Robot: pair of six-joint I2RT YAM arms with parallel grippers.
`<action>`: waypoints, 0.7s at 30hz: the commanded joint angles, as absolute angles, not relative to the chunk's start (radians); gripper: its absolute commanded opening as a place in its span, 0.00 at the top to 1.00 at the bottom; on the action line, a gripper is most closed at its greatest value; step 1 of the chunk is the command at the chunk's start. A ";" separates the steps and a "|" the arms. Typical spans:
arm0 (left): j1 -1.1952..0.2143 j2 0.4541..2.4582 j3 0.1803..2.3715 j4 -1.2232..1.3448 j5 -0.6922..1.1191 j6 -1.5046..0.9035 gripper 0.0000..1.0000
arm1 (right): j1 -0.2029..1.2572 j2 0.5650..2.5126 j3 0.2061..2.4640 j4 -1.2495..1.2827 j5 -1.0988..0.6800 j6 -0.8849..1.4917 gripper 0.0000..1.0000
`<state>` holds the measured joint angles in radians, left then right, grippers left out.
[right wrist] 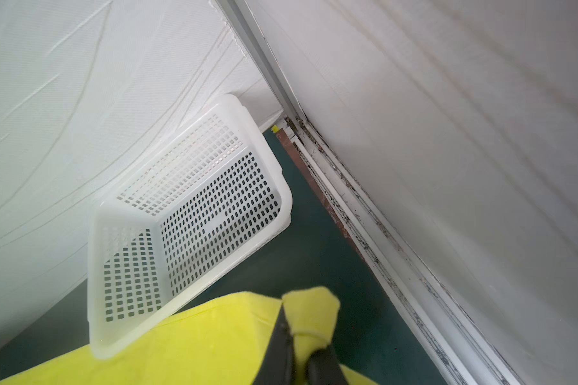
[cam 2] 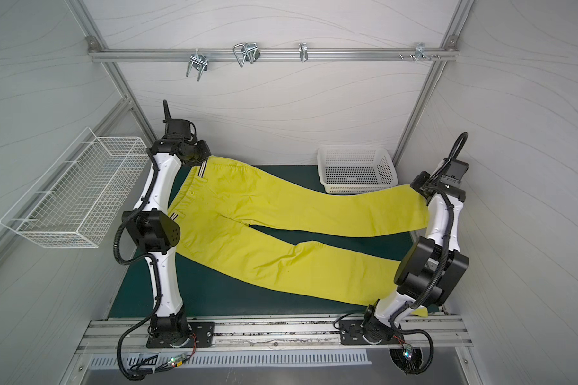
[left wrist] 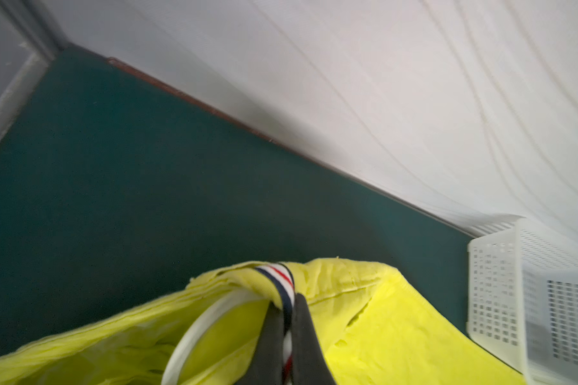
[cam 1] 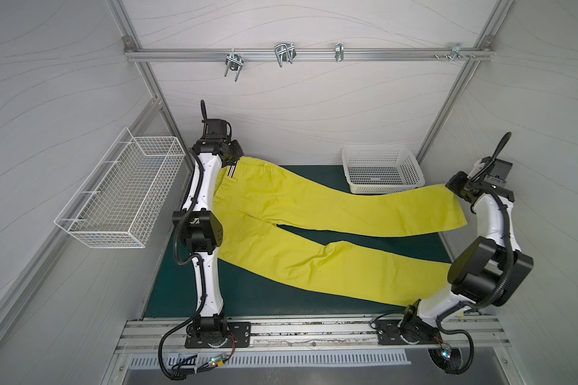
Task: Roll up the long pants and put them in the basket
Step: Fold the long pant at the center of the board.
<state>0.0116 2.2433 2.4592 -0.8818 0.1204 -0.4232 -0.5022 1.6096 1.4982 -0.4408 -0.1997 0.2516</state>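
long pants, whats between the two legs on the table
A bare wedge of the dark green mat lies between the legs of the long pants, with nothing on it; both top views show it.

The left arm [cam 1: 206, 180] is stretched far out from its base, with the elbow raised and the wrist bent inward. Its jaws are pressed together, and the striped waistband of the long pants [left wrist: 397, 333] is pinched between them. The right arm [cam 1: 489, 216] is folded at a high elbow. Its jaws are clamped on a hem corner that is bunched just past their tips.
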 commanded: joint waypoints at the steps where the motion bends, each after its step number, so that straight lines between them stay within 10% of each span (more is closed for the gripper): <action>1: 0.006 2.241 2.544 -0.704 0.224 -0.512 1.00 | -0.538 1.524 1.488 -0.423 -0.243 0.253 1.00; 21: 0.156 2.318 2.407 -0.085 0.601 -1.090 1.00 | -0.495 1.209 1.197 -0.240 -0.355 0.175 0.99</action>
